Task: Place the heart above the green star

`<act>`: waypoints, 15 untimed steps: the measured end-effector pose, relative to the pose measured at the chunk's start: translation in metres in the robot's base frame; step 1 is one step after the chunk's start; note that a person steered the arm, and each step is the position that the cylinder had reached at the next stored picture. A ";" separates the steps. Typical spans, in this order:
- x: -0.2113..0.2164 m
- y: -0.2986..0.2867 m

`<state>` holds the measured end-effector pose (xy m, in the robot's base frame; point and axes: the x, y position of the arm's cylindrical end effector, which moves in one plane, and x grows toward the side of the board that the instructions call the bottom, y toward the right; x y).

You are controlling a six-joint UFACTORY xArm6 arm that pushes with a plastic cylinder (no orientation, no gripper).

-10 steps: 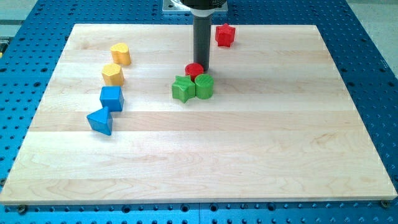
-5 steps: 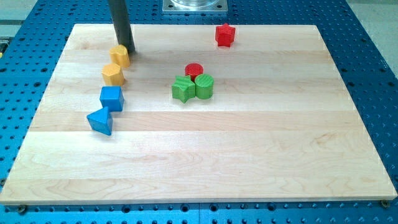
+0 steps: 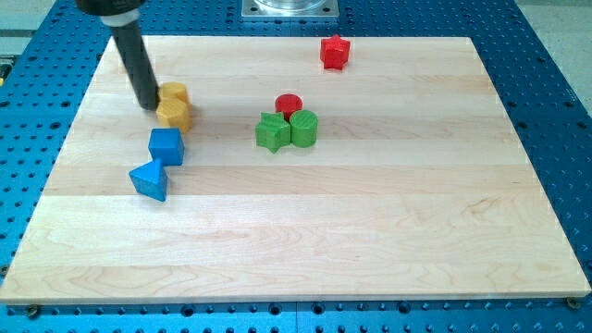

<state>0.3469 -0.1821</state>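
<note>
Two yellow blocks sit pressed together at the view's upper left: the upper one (image 3: 175, 93) looks like the heart, the lower one (image 3: 173, 114) has a rounded, many-sided shape. My tip (image 3: 148, 105) is just to their left, touching or almost touching them. The green star (image 3: 272, 132) sits near the board's middle, well to the right of the yellow pair. A green cylinder (image 3: 303, 128) touches the star's right side, and a red cylinder (image 3: 289, 104) sits just above the two green blocks.
A blue cube (image 3: 166, 146) lies just below the yellow pair, with a blue triangle (image 3: 149, 179) below it. A red star (image 3: 334, 52) sits near the top edge of the wooden board (image 3: 370, 231). A blue perforated table surrounds the board.
My tip went from the red cylinder to the upper yellow block's right, then round to the pair's left. The upper yellow block slid down against the lower one, which shifted slightly right.
</note>
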 end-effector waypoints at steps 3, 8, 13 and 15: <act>-0.012 0.036; -0.019 0.081; 0.006 0.097; -0.001 0.118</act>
<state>0.3458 -0.0644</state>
